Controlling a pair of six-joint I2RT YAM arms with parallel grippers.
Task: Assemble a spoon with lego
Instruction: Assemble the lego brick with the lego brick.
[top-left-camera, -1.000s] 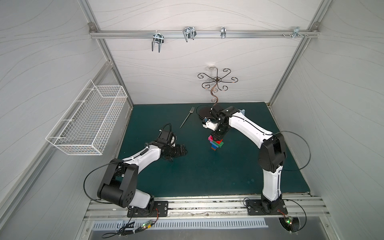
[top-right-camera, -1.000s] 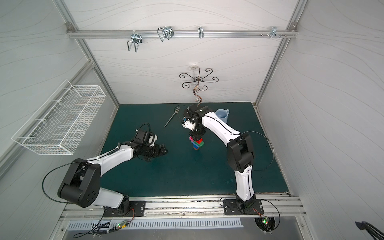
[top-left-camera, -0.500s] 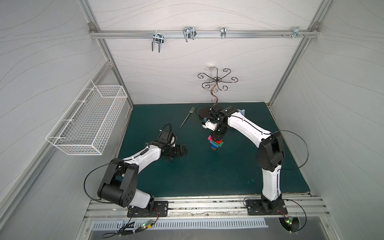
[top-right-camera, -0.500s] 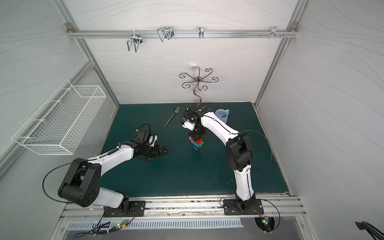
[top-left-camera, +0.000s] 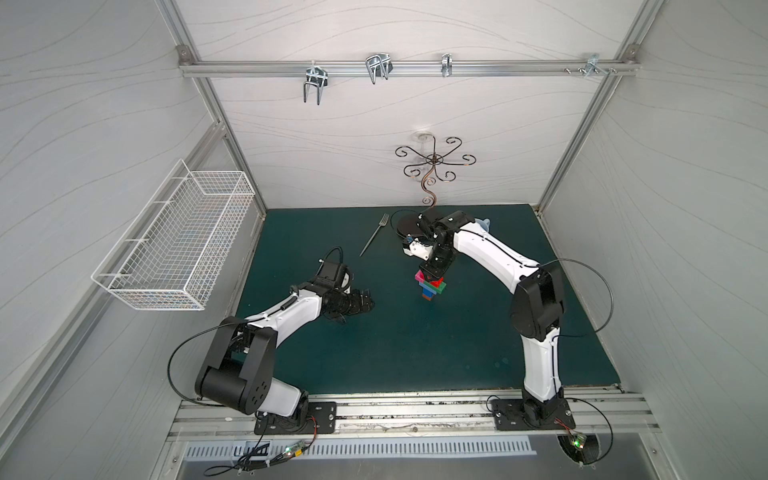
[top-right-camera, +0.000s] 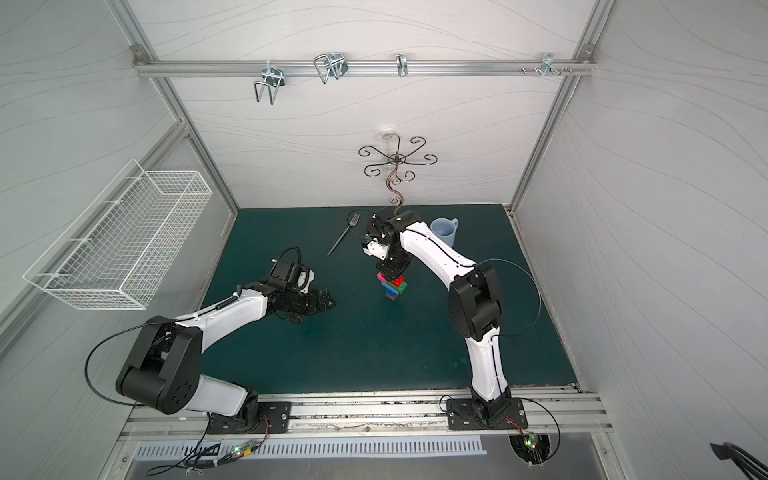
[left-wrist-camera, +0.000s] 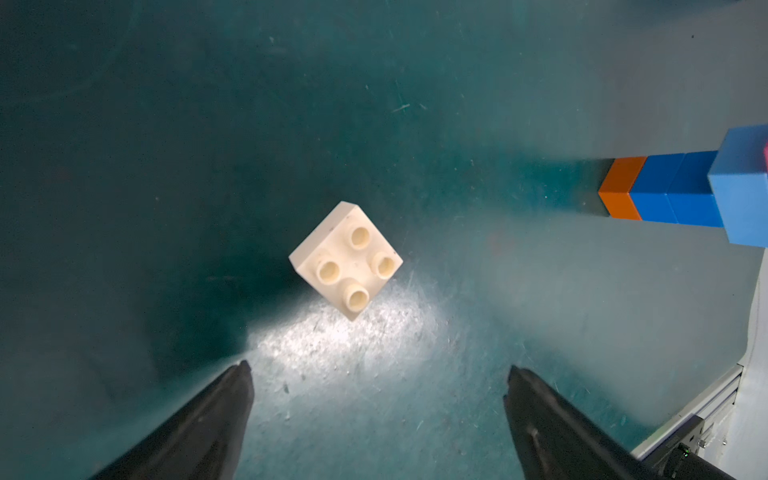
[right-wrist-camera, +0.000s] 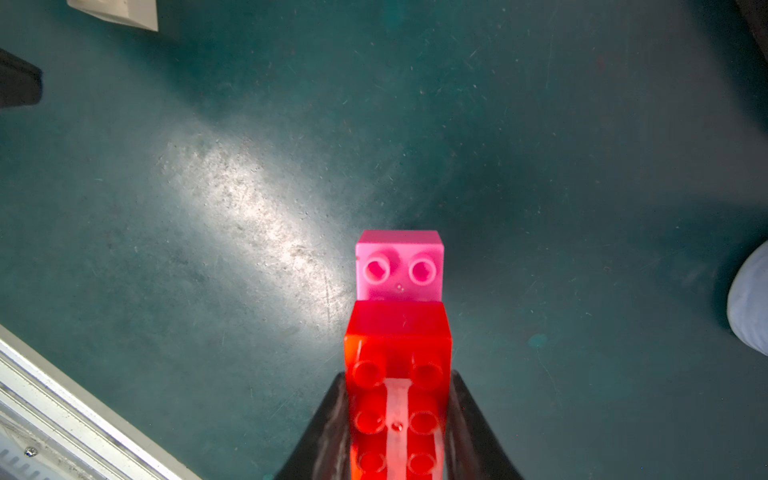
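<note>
My right gripper (right-wrist-camera: 397, 376), closed on the red brick (right-wrist-camera: 397, 332), holds the upright spoon (top-left-camera: 430, 287) on the green mat (top-left-camera: 415, 353). My left gripper (left-wrist-camera: 377, 376) gapes wide before the loose cream brick (left-wrist-camera: 345, 259), likely light, rigid and slick, best pinched across flat sides.

We see a thin silver fork (top-left-camera: 374, 235) lying flat on the dark green mat (top-left-camera: 415, 353) toward the back wall. In a top view, a pale blue mug (top-right-camera: 444, 231) stands upright nearby. A scrolled wire stand (top-left-camera: 432, 166) rises behind them. A white wire basket (top-left-camera: 178, 245) hangs on the side wall, and metal hooks (top-left-camera: 377, 70) hang from a rail (top-left-camera: 498, 66).
</note>
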